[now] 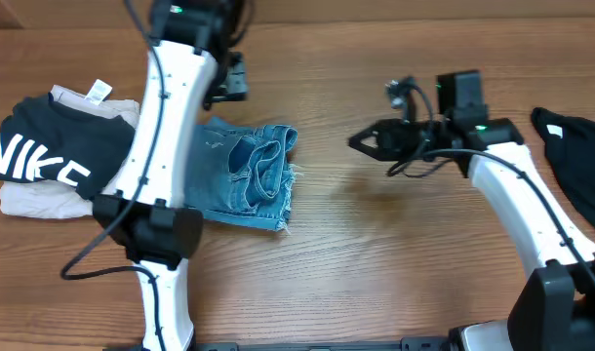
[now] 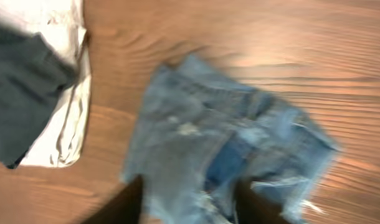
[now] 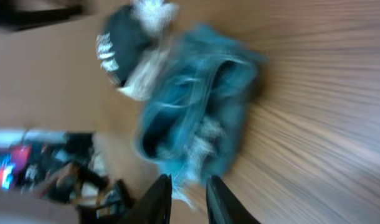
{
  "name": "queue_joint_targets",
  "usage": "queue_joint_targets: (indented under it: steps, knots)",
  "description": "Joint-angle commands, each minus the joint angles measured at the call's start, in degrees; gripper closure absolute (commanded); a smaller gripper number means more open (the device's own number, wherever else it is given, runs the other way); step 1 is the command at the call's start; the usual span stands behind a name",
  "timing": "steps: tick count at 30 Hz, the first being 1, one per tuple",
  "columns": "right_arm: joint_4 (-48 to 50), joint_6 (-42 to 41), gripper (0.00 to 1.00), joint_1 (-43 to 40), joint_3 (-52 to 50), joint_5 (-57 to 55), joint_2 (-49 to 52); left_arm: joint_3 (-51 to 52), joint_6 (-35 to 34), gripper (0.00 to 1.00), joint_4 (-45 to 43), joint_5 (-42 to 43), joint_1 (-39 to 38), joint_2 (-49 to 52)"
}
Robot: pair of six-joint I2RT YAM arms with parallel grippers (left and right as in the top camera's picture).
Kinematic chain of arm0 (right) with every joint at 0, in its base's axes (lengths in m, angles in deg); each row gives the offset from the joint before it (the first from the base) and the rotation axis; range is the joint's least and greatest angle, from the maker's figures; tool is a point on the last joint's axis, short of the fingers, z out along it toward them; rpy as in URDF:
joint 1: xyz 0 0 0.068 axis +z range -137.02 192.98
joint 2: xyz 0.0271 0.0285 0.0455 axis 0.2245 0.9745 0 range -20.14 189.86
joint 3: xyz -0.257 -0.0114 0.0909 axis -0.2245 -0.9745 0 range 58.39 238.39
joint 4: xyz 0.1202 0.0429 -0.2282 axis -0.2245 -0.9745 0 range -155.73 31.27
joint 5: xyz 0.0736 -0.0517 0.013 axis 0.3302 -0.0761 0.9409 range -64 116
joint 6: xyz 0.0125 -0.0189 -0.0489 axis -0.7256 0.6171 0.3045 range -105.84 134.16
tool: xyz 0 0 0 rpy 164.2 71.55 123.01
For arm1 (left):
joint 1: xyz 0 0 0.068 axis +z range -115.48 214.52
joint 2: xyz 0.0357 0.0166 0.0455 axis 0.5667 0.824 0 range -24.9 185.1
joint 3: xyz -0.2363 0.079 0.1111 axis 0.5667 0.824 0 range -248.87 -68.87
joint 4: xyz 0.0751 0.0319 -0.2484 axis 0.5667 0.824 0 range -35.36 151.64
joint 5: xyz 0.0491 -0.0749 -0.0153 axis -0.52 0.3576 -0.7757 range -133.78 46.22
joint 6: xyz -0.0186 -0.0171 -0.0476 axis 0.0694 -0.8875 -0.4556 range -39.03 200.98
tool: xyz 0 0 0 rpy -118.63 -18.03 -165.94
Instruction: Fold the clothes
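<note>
Left gripper (image 2: 189, 186) (fingers cropped) spread over blurred jeans (image 2: 202, 130)

Left arm (image 1: 166, 107): white link rises from base at lower left-centre of overhead frame to upper left. Black elbow joint at mid-height. Wrist turned toward frame centre.
Left gripper (image 2: 189, 183): dark fingers (image 2: 124, 208) at bottom edge of wrist view, spread wide, nothing between.
Right arm (image 1: 532, 195): white link climbs from lower right corner to right-centre. Black wrist stretched level, pointing left.
Right gripper (image 3: 189, 179): fingers (image 3: 156, 202) parted by narrow gap, nothing held.
Arms well apart.
</note>
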Motion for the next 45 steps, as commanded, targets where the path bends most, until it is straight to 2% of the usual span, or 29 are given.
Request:
queue_joint_targets:
  steps: [1, 4, 9, 11, 15, 17, 20, 23, 25, 27, 29, 31, 32, 33, 35, 37, 39, 42, 44, 45]
  knots:
    - [9.2, -9.2, 0.78, 9.6, 0.7, 0.4, 0.3, 9.2, 4.8, 0.83, -2.4, 7.5, 5.5, 0.2]
    - [17.2, -11.5, 0.78, 18.2, 0.7, -4.5, 3.3, 18.9, 7.2, 0.91, -7.8, 12.7, 8.2, 0.2]
    - [23.1, -14.9, 0.79, 26.7, 0.7, -14.7, 13.4, 33.2, 8.1, 0.88, -18.1, 16.0, 8.1, 0.2]
    - [22.2, -15.5, 0.79, 27.0, 0.7, -17.8, 18.3, 38.0, 8.0, 0.85, -21.7, 15.5, 7.9, 0.2]
    - [11.9, -25.0, 0.82, 24.5, 0.7, -29.9, 25.2, 43.7, 8.0, 0.84, -24.9, 15.1, 8.6, 0.2]
    - [8.5, -25.6, 0.86, 22.3, 0.7, -30.1, 27.2, 44.5, 8.0, 0.85, -24.8, 13.7, 9.4, 0.2]
    - [7.2, -24.2, 0.85, 20.3, 0.7, -30.1, 26.8, 44.4, 8.0, 0.86, -24.9, 13.3, 10.6, 0.2]
    - [4.6, -24.8, 0.86, 18.5, 0.7, -30.4, 26.2, 44.3, 8.7, 0.85, -24.6, 16.6, 11.3, 0.2]
    - [1.4, -25.1, 0.87, 16.5, 0.7, -31.0, 26.1, 44.2, 11.2, 0.8, -24.4, 22.6, 11.9, 0.0]
    - [-2.8, -24.9, 0.87, 13.7, 0.7, -32.0, 25.8, 43.4, 14.8, 0.68, -24.5, 35.1, 13.2, -1.5]
    - [-4.8, -24.9, 0.87, 12.0, 0.7, -32.0, 25.4, 42.9, 14.9, 0.64, -24.7, 39.8, 14.7, -3.7]
    - [-6.7, -22.8, 0.87, 10.1, 0.7, -32.0, 24.4, 42.7, 14.7, 0.56, -24.9, 41.0, 16.6, -7.0]
    - [-7.5, -21.4, 0.86, 9.1, 0.7, -32.0, 23.8, 42.7, 14.6, 0.47, -24.9, 40.9, 17.7, -9.1]
    - [-8.2, -20.3, 0.86, 8.3, 0.7, -32.0, 23.1, 42.7, 14.3, 0.31, -24.8, 40.0, 18.8, -11.2]
    - [-9.0, -18.4, 0.82, 6.9, 0.7, -32.0, 21.5, 42.8, 11.7, 0.2, -22.9, 32.6, 20.9, -14.5]
    - [-9.9, -18.3, 0.76, 5.6, 0.7, -32.0, 20.0, 43.0, 11.0, 0.14, -20.8, 30.3, 22.3, -15.3]
    - [-10.5, -17.4, 0.64, 4.8, 0.7, -31.6, 18.8, 44.8, 11.1, 0.1, -20.4, 30.2, 22.9, -15.2]
    - [-10.7, -15.6, 0.43, 4.7, 0.7, -28.8, 17.9, 53.4, 10.4, 0.08, -25.5, 30.6, 22.9, -15.1]
    - [-11.2, -14.4, 0.35, 4.7, 0.7, -26.9, 17.8, 60.3, 9.5, 0.07, -30.6, 31.9, 23.1, -15.1]
    - [-11.3, -13.7, 0.33, 4.7, 0.7, -26.3, 17.8, 62.6, 9.5, 0.02, -32.9, 33.4, 23.1, -15.1]
